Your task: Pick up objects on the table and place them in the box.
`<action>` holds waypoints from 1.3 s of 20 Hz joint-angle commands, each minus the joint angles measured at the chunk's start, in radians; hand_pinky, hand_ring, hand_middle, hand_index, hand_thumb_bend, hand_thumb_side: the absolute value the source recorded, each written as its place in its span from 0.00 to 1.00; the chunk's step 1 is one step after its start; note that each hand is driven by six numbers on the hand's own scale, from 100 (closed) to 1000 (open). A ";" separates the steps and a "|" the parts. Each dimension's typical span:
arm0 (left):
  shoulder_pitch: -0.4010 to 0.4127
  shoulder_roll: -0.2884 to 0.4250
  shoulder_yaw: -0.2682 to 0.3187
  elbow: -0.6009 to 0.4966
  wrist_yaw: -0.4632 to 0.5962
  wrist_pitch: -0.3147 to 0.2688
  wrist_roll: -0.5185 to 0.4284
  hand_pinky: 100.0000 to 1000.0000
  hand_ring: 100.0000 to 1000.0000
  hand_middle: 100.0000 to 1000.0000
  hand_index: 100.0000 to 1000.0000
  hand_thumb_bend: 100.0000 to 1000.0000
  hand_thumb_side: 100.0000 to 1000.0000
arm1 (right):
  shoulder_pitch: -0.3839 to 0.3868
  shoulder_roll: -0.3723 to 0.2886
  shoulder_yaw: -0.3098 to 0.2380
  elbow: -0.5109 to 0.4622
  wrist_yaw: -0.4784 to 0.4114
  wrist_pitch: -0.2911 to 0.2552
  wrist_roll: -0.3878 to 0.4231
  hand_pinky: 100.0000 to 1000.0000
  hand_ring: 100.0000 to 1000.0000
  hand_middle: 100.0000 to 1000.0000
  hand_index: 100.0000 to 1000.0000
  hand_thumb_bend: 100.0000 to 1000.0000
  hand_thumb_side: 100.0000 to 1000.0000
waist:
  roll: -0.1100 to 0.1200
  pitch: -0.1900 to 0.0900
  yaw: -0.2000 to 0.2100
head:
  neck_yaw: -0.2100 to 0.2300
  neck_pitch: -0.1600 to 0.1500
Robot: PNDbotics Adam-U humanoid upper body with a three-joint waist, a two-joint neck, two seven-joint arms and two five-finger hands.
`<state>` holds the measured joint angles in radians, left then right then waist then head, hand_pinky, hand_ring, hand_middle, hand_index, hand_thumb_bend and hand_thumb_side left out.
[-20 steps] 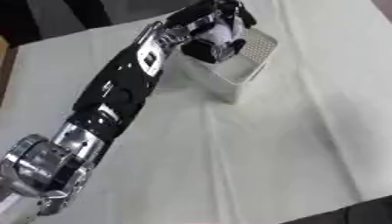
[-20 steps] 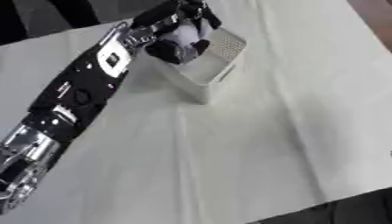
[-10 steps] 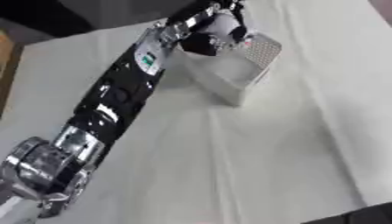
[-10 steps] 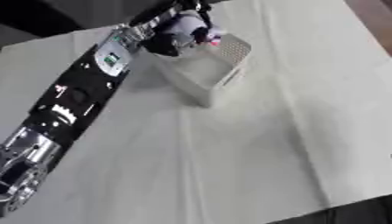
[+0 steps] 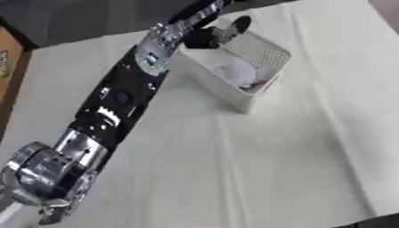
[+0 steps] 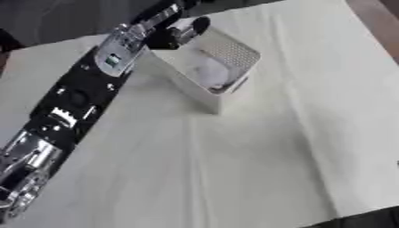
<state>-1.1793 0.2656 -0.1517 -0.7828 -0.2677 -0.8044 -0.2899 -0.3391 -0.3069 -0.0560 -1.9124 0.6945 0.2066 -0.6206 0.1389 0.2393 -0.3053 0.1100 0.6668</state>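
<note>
My left hand (image 5: 221,32) hangs over the far rim of the box (image 5: 226,91), placed there, I judge, so that an object drops straight inside. Its dark fingers (image 5: 238,24) look relaxed rather than curled, and I see nothing between them. A pale, rounded object (image 5: 236,72) with a pink part beside it lies in the box, against the perforated wall. The box stands on the white-covered surface (image 5: 257,169). My right hand is out of view.
</note>
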 commanded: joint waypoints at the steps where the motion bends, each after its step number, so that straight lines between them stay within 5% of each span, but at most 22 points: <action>1: -0.015 0.034 0.017 -0.031 0.037 -0.076 -0.089 0.95 0.93 1.00 1.00 0.00 0.84 | 0.000 -0.003 -0.003 -0.009 0.005 0.000 0.002 0.40 0.48 0.61 0.72 0.00 0.88 | -0.017 -0.032 0.006 | 0.004 -0.012; 6: -0.012 0.056 0.024 -0.057 0.054 -0.057 -0.067 1.00 0.94 1.00 1.00 0.00 0.79 | 0.016 -0.008 -0.003 -0.003 0.011 0.002 0.003 0.40 0.48 0.61 0.72 0.00 0.88 | -0.024 -0.052 0.035 | 0.007 -0.014; 7: -0.012 0.061 0.026 -0.060 0.046 -0.053 -0.055 1.00 0.94 1.00 1.00 0.00 0.79 | 0.021 -0.010 -0.004 0.000 0.010 0.004 0.004 0.40 0.48 0.61 0.72 0.00 0.93 | -0.027 -0.058 0.045 | 0.009 -0.017; 16: 0.015 0.097 0.028 -0.114 -0.078 -0.006 0.108 1.00 0.94 1.00 0.94 0.00 0.72 | 0.062 -0.018 -0.008 0.030 0.019 0.017 0.013 0.41 0.48 0.61 0.72 0.00 0.88 | -0.067 -0.113 0.145 | 0.029 -0.045; 20: 0.047 0.120 0.013 -0.168 -0.092 0.031 0.151 1.00 0.90 0.99 0.92 0.00 0.70 | 0.063 -0.014 -0.006 0.044 0.023 0.020 0.023 0.41 0.48 0.61 0.72 0.00 0.87 | -0.085 -0.125 0.170 | -0.001 -0.005; 26: 0.143 0.178 -0.017 -0.315 -0.004 0.123 0.143 0.92 0.82 0.97 0.91 0.00 0.65 | 0.061 -0.008 -0.006 0.056 0.030 0.025 0.029 0.41 0.49 0.61 0.72 0.00 0.87 | -0.103 -0.133 0.184 | -0.116 0.096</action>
<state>-1.0200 0.4058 -0.1655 -1.0529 -0.2937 -0.7008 -0.1468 -0.2698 -0.3076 -0.0559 -1.8484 0.7194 0.2324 -0.5945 0.0403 0.1281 -0.1213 0.0218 0.7484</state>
